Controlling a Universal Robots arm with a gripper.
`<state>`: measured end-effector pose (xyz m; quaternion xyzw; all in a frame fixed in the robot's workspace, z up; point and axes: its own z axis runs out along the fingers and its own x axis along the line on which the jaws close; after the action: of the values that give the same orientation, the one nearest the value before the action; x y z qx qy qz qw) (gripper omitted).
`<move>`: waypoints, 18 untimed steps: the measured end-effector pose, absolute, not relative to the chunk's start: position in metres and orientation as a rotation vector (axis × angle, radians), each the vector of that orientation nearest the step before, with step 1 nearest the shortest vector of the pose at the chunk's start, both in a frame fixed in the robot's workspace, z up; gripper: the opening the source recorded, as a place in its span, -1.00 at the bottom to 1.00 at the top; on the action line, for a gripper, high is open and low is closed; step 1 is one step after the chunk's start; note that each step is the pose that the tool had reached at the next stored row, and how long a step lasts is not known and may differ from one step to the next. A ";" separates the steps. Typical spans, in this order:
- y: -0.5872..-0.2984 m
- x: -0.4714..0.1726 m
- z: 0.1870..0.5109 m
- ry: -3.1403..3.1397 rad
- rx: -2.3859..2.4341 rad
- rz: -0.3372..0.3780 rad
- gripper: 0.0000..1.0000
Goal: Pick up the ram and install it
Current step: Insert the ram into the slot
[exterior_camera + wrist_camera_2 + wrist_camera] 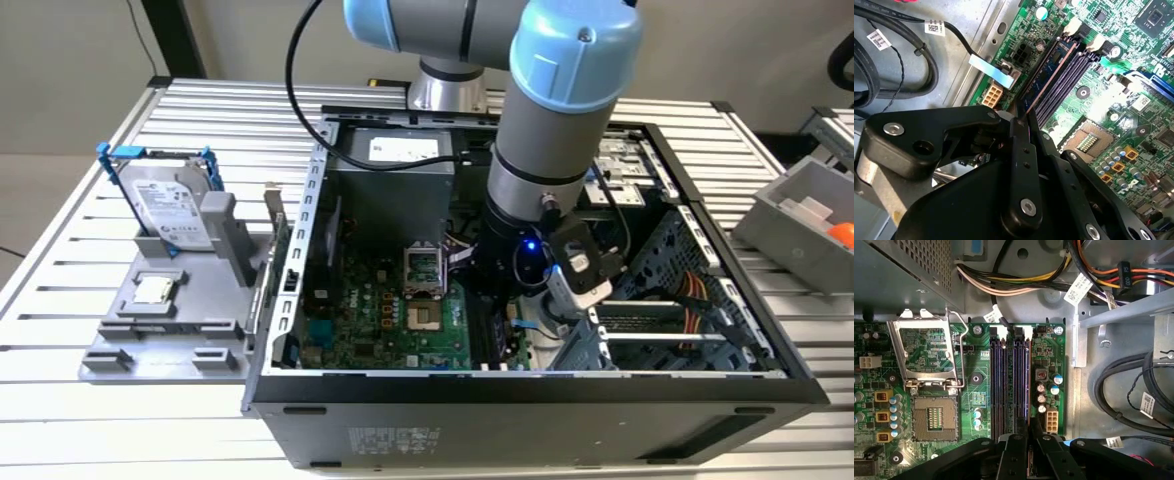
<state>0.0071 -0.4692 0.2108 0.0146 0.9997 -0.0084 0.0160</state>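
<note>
Inside the open computer case, my gripper is lowered over the green motherboard, directly above the bank of long black slots. My fingers are pressed together on the middle of the ram, which stands on edge in the outermost slot, beside the white connector. Outside the case, toward the exterior view's left, the silver hard drive stands upright on a grey fixture.
</note>
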 end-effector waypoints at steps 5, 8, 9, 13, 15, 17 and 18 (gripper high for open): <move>-0.469 0.007 0.211 3.109 0.045 -0.027 1.00; -0.469 0.007 0.213 3.109 0.045 -0.027 1.00; -0.469 0.007 0.214 3.109 0.045 -0.027 1.00; -0.469 0.007 0.225 3.110 0.045 -0.027 1.00; -0.469 0.007 0.230 3.110 0.045 -0.027 1.00; -0.469 0.007 0.236 3.110 0.045 -0.027 1.00; -0.469 0.007 0.237 3.110 0.045 -0.027 1.00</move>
<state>0.0071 -0.4693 0.2373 0.0146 0.9997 -0.0087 0.0156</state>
